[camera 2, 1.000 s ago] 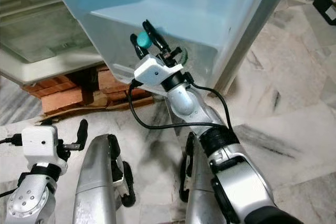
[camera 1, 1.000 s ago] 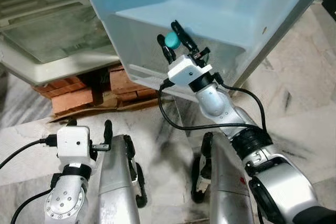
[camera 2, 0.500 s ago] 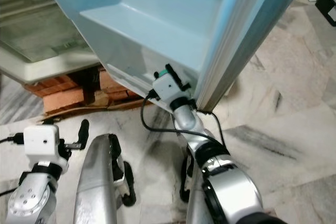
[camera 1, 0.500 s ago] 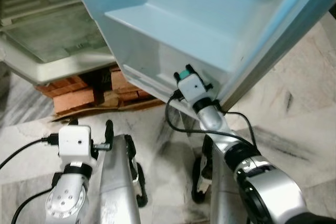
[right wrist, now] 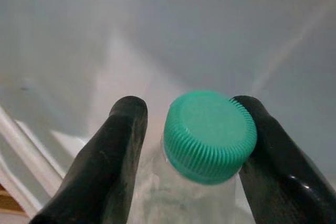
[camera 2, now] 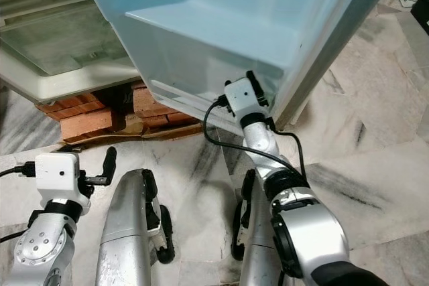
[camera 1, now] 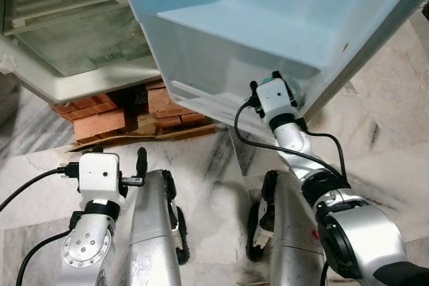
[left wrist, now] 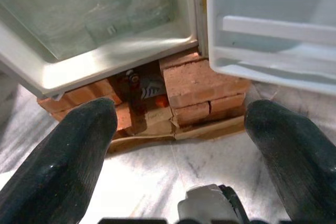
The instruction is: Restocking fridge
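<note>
Marble-veined floor tiles (camera 1: pixel 201 159) lay below the pale blue fridge door shelf (camera 1: pixel 268 38); the right tool (right wrist: pixel 191 145) pinched a clear bottle with a green ribbed cap (right wrist: pixel 210 135) against it, probably for shelving; the left tool (left wrist: pixel 178 145) hung spread, idle.

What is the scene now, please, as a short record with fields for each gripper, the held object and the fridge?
right gripper: lowered to the lower door shelf, shut on the bottle
bottle: clear, green cap, held at the neck
left gripper: low and idle, open, holds nothing
fridge door: open, pale blue inside
fridge base: rests on red bricks
floor: marble tiles
</note>
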`<state>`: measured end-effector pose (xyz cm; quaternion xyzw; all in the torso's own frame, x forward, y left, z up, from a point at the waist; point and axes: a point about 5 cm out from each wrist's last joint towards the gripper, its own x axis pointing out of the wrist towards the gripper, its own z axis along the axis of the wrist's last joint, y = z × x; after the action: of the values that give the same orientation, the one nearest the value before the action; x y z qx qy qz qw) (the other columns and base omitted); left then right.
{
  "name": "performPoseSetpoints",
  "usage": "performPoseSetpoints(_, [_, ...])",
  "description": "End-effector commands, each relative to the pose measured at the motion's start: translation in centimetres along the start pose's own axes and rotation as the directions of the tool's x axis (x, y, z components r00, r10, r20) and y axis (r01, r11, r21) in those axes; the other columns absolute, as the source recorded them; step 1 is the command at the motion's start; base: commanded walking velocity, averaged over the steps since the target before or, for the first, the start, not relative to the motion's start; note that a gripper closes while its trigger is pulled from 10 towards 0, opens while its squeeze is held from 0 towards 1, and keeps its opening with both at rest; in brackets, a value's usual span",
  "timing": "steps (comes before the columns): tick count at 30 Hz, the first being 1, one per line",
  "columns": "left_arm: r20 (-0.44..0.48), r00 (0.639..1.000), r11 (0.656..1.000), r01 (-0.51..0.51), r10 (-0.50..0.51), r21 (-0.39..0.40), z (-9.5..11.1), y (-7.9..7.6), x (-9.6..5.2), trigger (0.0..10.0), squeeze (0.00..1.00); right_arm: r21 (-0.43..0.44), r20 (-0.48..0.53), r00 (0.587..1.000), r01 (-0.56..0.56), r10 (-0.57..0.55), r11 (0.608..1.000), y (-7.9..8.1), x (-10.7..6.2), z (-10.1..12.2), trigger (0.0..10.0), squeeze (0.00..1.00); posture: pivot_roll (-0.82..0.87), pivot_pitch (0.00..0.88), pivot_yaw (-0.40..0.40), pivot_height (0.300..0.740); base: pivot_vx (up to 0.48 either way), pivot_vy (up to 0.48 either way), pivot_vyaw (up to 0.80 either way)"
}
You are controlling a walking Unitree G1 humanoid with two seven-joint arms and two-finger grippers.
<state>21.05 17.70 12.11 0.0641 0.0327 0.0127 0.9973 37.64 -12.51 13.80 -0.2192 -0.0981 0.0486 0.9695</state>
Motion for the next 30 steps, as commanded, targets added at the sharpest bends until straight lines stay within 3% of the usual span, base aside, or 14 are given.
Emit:
performPoseSetpoints(1, [-0.030, 1.000, 1.000, -0.006, 0.006, 0.013, -0.7, 0.4, -0.3, 10.0, 0.00, 0.008, -0.027, 1.000, -0.002, 0.002, 1.000, 0.3, -0.3, -0.5, 10.0, 1.00, 0.14, 0.332, 0.068, 0.558, 0.000, 0.000, 0.00])
performPoseSetpoints(14, [-0.009, 1.000, 1.000, -0.011, 0.011, 0.021, -0.7, 0.5, 0.8, 10.0, 0.00, 0.041, 0.174, 0.981, 0.080, -0.086, 0.996, -2.7, 0.7, 2.9, 10.0, 1.00, 0.09, 0.291, 0.070, 0.558, 0.000, 0.000, 0.00])
performPoseSetpoints(20, [-0.009, 1.000, 1.000, -0.026, 0.026, 0.010, -1.1, 0.4, 1.1, 10.0, 0.00, 0.054, 0.204, 0.975, 0.081, -0.091, 0.995, -2.7, -1.0, 2.4, 10.0, 1.00, 0.07, 0.260, 0.062, 0.558, 0.000, 0.000, 0.00])
performPoseSetpoints(22, [-0.031, 0.998, 0.998, -0.057, 0.057, 0.002, -1.4, 0.6, 1.1, 10.0, 0.00, 0.098, 0.221, 0.970, 0.083, -0.103, 0.992, -3.0, -2.1, 2.5, 10.0, 1.00, 0.06, 0.246, 0.064, 0.558, 0.000, 0.000, 0.00])
performPoseSetpoints(23, [-0.029, 0.998, 0.999, -0.049, 0.049, 0.000, -1.5, 0.5, 1.2, 10.0, 0.00, 0.138, 0.209, 0.972, 0.081, -0.109, 0.987, -3.0, -2.6, 2.5, 10.0, 0.50, 0.05, 0.236, 0.065, 0.558, 0.000, 0.000, 0.00])
performPoseSetpoints(24, [-0.024, 0.999, 0.999, -0.039, 0.039, -0.001, -1.5, 0.4, 1.3, 10.0, 0.00, 0.155, 0.201, 0.973, 0.078, -0.109, 0.985, -3.0, -2.8, 2.5, 10.0, 0.50, 0.05, 0.233, 0.065, 0.558, 0.000, 0.000, 0.00])
performPoseSetpoints(25, [-0.021, 0.999, 0.999, -0.035, 0.035, -0.003, -1.6, 0.2, 1.3, 10.0, 0.00, 0.193, 0.182, 0.979, 0.056, -0.092, 0.980, -2.6, -3.3, 2.4, 10.0, 0.00, 0.04, 0.225, 0.065, 0.558, 0.000, 0.000, 0.00])
performPoseSetpoints(29, [-0.021, 0.999, 0.999, -0.037, 0.037, -0.007, -1.9, 0.0, 1.5, 10.0, 0.00, 0.240, 0.155, 0.987, 0.015, -0.053, 0.971, -1.5, -4.5, 2.0, 10.0, 0.00, 0.02, 0.177, 0.065, 0.558, 0.000, 0.000, 0.00])
performPoseSetpoints(30, [-0.014, 0.999, 0.999, -0.038, 0.037, -0.012, -1.9, -0.1, 1.7, 10.0, 0.00, 0.273, 0.143, 0.989, -0.012, -0.028, 0.962, -0.8, -5.5, 1.9, 10.0, 0.00, 0.01, 0.155, 0.063, 0.558, 0.000, 0.000, 0.00])
